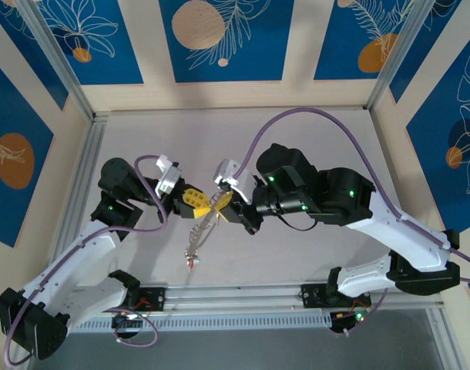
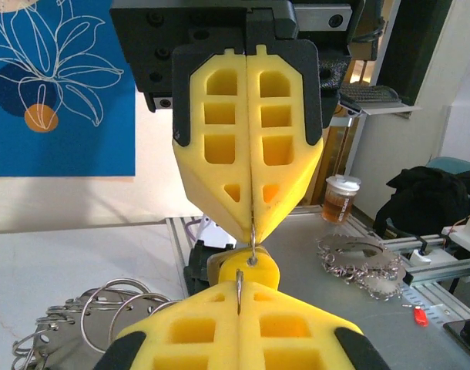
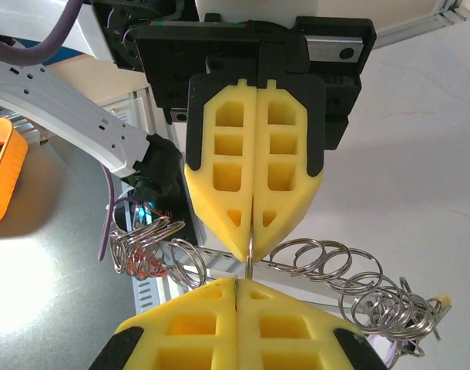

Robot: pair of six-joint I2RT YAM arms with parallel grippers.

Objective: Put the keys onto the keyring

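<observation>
Yellow left hand [image 1: 205, 203] against right hand [image 1: 220, 206]

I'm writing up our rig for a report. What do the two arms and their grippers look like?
The left arm and right arm have white shells, black joints, small green lights and trailing purple cables. The left gripper and right gripper have yellow wedge-shaped fingers with rectangular cut-outs, on black mounts.

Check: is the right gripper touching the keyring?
Touching. Left wrist view: the right gripper is shut on the keyring, its wire emerging between the fingertips.
</observation>
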